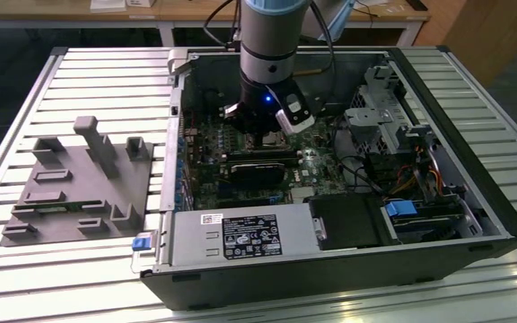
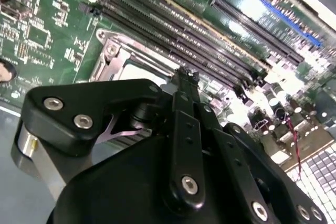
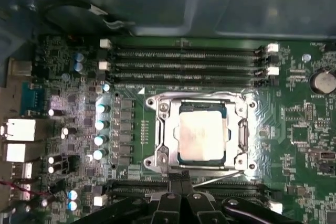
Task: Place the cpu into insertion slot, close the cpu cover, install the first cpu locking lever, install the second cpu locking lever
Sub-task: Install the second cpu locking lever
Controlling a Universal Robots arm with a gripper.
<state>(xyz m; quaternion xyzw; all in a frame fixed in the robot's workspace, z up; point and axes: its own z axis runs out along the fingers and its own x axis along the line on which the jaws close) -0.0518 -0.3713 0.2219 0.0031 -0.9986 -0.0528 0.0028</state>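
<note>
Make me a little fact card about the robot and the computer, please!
place: open computer case on a slatted table
cpu: lying flat in the insertion slot
cpu cover: down around the cpu
gripper: low over the motherboard, at the socket's edge
long memory slots: empty, beside the socket
grey holder tray: outside the case, at the exterior view's left

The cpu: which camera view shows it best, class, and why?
The first wrist view: the cpu lies whole and face-on, framed by silvery metal. In the second wrist view the hand covers most of it; in the exterior view the arm hides it.
</note>
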